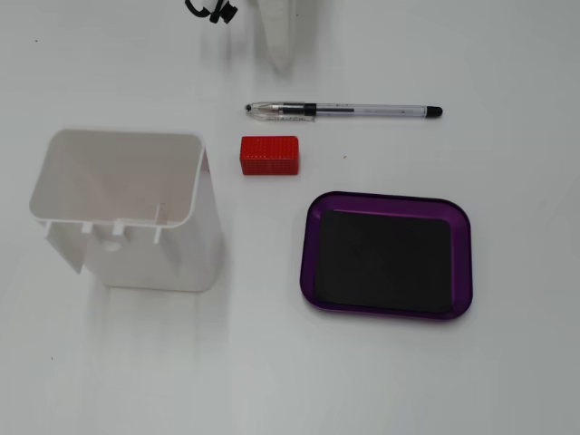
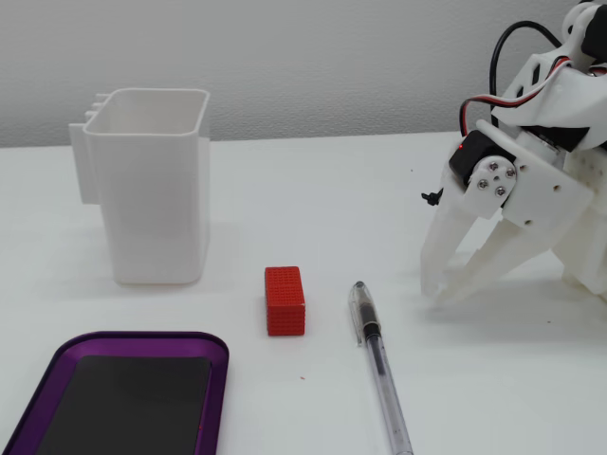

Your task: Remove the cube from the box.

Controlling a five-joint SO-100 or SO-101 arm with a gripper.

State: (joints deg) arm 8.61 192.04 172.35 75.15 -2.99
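Closest to where I stand, in a fixed view from the table's edge, the shallow purple rectangular tray with a flat black bottom [image 2: 123,398] lies empty; nothing sits on its dark floor, and a fixed view from above [image 1: 390,254] confirms that. Just beyond it, on the bare white table [image 2: 313,199] and clear of the tray's rim, rests the small bright red ribbed block [image 2: 285,300], which from above [image 1: 269,155] lies between the tray and the clear plastic ballpoint pen [image 1: 344,111]. Further back stands the tall white plastic container [image 2: 152,190], also apparently empty. Off to the right of the side view, the white two-finger gripper [image 2: 453,284] hangs tips-down near the table with its fingertips together and nothing between them, well apart from the block. To my eye the job looks done: the cube is out of the box and nothing is left but parking the arm.
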